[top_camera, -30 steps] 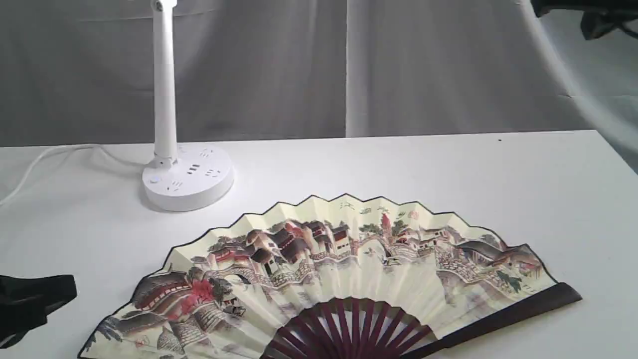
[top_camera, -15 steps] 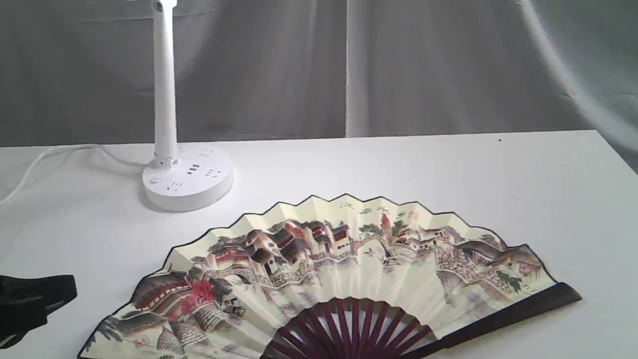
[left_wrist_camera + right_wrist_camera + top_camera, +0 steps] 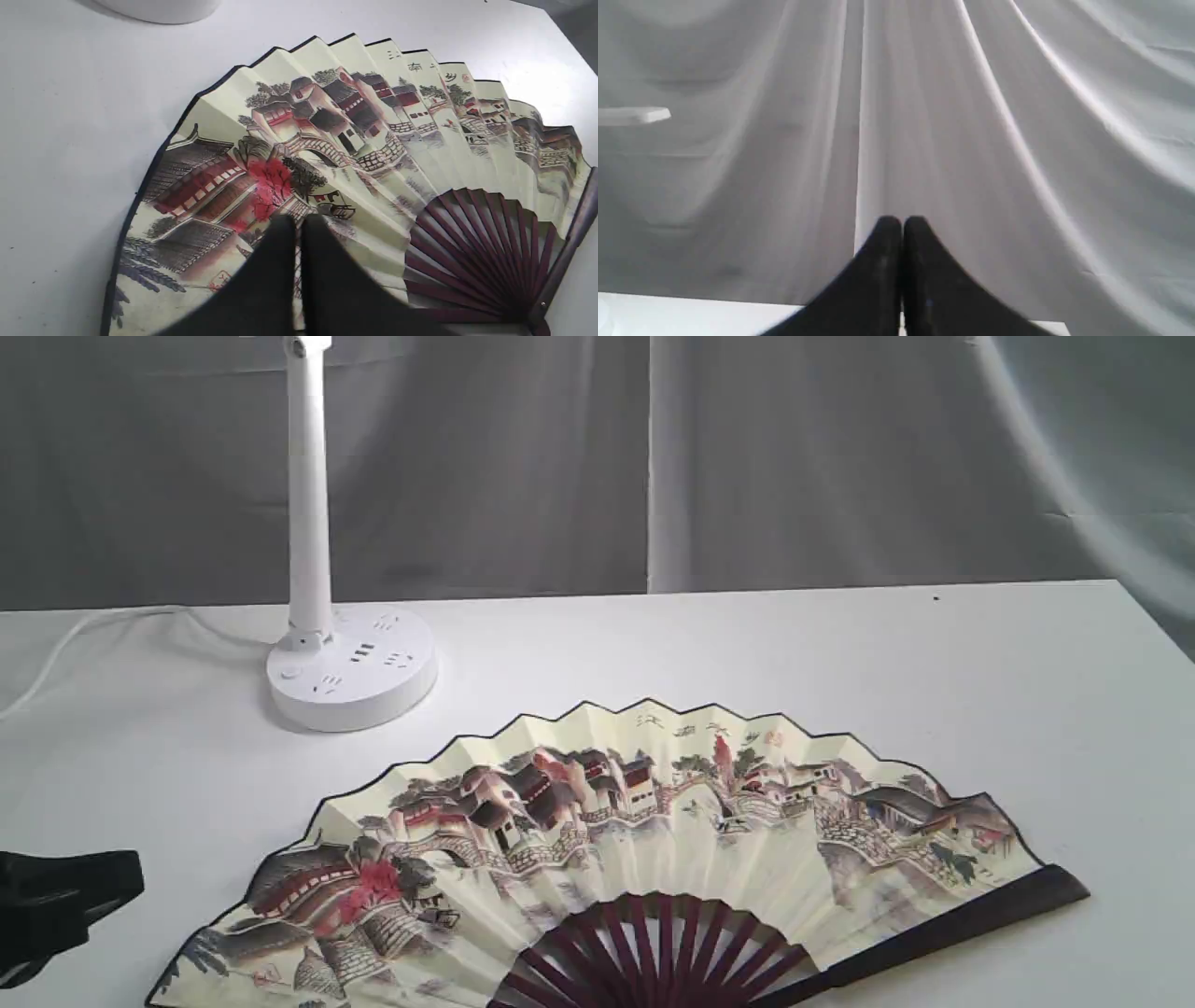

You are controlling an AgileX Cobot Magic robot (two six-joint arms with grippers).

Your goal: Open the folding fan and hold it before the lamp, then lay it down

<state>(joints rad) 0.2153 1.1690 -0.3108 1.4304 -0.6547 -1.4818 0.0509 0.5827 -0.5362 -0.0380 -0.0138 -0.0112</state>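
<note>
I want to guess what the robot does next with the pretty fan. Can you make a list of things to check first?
1. Folding fan spread fully open: ok.
2. Fan lying flat on the table, nothing gripping it: ok.
3. Left gripper shut and empty: ok.
4. Right gripper shut and empty, pointing at the curtain and away from the fan: ok.
5. Lamp standing upright, apart from the fan: ok.
6. Lamp switched on: cannot tell, as its head is out of the exterior view.
</note>
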